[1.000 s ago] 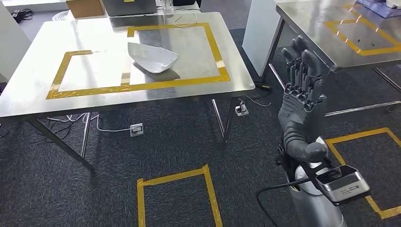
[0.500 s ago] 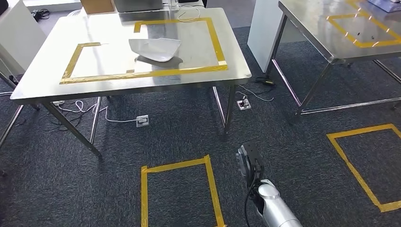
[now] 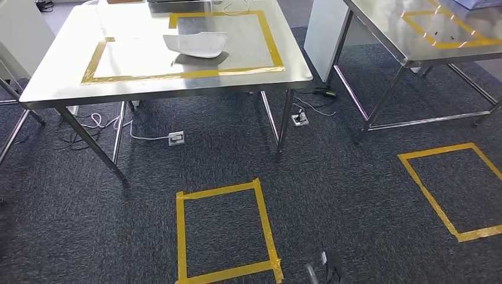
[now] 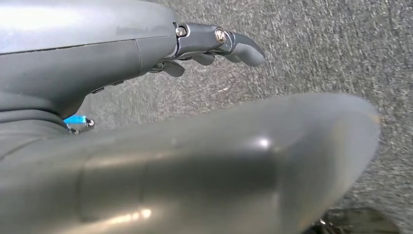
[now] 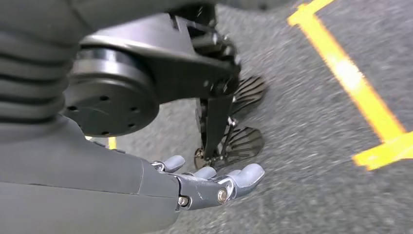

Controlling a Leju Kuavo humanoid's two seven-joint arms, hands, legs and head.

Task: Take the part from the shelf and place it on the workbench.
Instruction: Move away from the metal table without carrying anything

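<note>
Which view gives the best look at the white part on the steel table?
The head view: the white part lies in full sight on the steel table, inside the yellow tape outline. The two wrist views look down at dark carpet past the left hand and right hand, neither holding anything.

White part (image 3: 196,44) on steel workbench (image 3: 59,77)

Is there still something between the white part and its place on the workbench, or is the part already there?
Nothing visible stands in the way. The white part already lies on the workbench, inside the yellow tape frame. The left hand and the right hand hang over the carpet, each holding nothing.
</note>
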